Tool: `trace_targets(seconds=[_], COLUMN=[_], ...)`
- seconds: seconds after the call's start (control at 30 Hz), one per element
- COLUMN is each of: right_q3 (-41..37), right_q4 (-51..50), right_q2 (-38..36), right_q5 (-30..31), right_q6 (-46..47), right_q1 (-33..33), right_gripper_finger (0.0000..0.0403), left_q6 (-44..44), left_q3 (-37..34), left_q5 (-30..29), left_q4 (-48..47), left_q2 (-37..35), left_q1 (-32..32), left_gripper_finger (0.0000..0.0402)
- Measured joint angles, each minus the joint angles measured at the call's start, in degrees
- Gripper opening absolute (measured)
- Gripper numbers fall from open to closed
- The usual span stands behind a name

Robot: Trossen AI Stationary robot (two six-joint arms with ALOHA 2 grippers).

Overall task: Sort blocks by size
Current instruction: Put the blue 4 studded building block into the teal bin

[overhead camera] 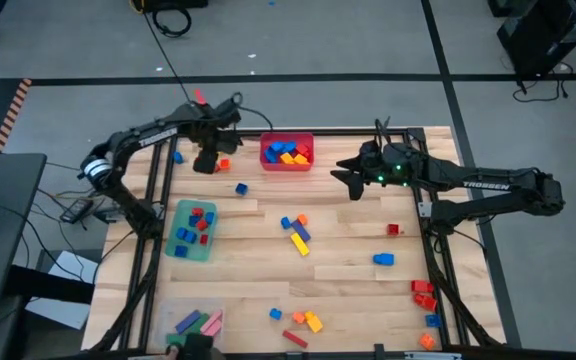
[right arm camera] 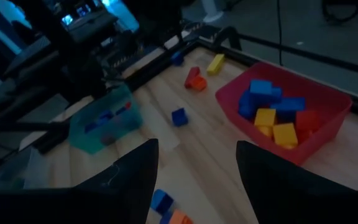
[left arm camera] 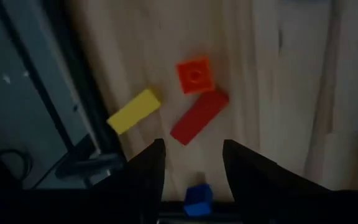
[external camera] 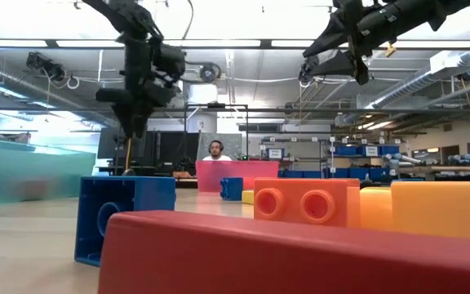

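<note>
My left gripper (overhead camera: pixel 206 165) hangs open over the table's far left corner, fingers pointing down and well above the wood in the low view (external camera: pixel 133 126). Below it lie an orange square block (left arm camera: pixel 195 74), a red bar (left arm camera: pixel 199 116), a yellow bar (left arm camera: pixel 134 111) and a small blue block (left arm camera: pixel 197 198); it touches none of them. My right gripper (overhead camera: pixel 343 180) is open and empty, raised above the table just right of the red bin (overhead camera: pixel 287 152). That bin holds blue, yellow and red blocks (right arm camera: pixel 272 109).
A teal bin (overhead camera: pixel 192 228) with red and blue blocks stands at the left. A clear bin (overhead camera: pixel 193 322) with long blocks stands at the near left. Loose blocks lie mid-table (overhead camera: pixel 296 232), at the right (overhead camera: pixel 383 259) and along the near edge (overhead camera: pixel 306 320). A person sits in the room beyond.
</note>
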Motion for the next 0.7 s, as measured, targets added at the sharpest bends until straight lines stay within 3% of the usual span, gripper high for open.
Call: trace_targets(seconds=[0.17, 0.33, 0.7], right_q3=[0.00, 0.00, 0.01], right_q4=[0.68, 0.90, 1.47], right_q2=[0.00, 0.00, 0.00], right_q5=[0.78, 0.78, 0.86], right_q6=[0.00, 0.00, 0.00], right_q1=[0.00, 0.00, 0.00], right_gripper_finger=[0.0230, 0.0230, 0.0230], left_q6=[-0.84, 1.68, 8.08], left_q3=[0.00, -0.03, -0.02], left_q5=[-6.69, -6.38, -4.19], left_q4=[-1.66, -6.63, -0.23], left_q2=[5.17, 11.35, 14.66], left_q1=[-0.69, -0.67, -0.64], left_gripper_finger=[0.0170, 0.0170, 0.0170])
